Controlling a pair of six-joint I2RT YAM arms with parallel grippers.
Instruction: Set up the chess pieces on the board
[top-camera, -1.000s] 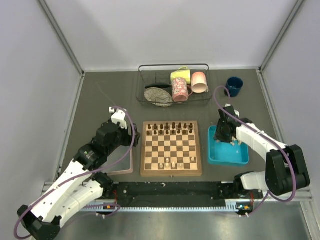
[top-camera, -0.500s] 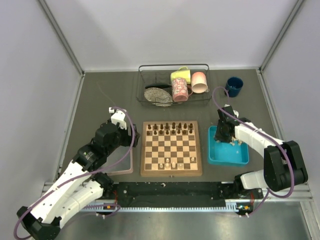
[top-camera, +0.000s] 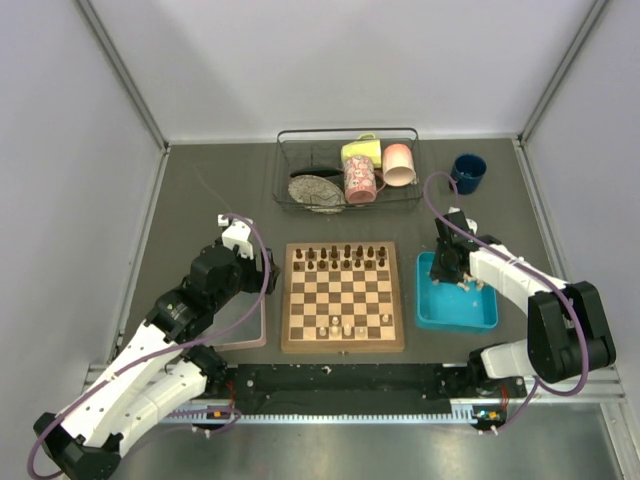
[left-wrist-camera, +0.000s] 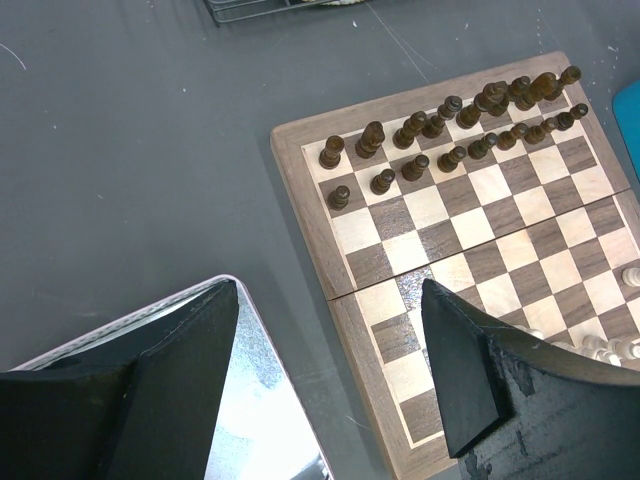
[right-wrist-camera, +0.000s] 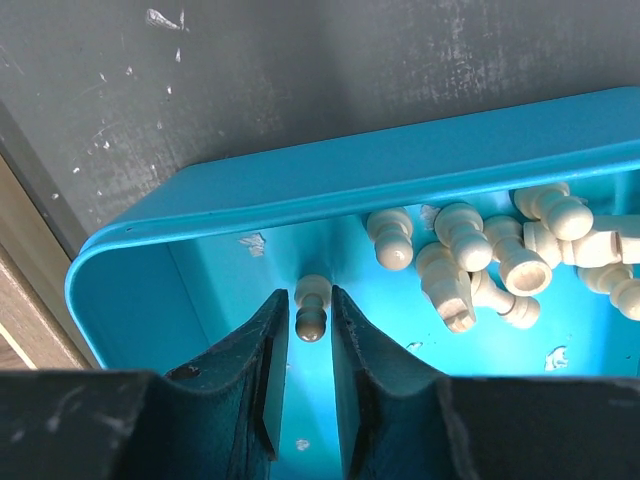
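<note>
Top external: board, dark pieces ranked far side; right arm scarcely shifted this past second, over blue tray. Left wrist: left gripper spread wide, idle beside board. Right wrist: right gripper closing around one pale pawn in tray; lift likely next.

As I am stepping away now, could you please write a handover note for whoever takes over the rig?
Left claw: open, empty, beside the board's left edge.
Right claw: closing around a cream pawn in the blue tray.
Done: dark pieces stand in two far rows; a few cream pieces stand on the near rows.
To do: place the other cream pieces from the tray.
</note>
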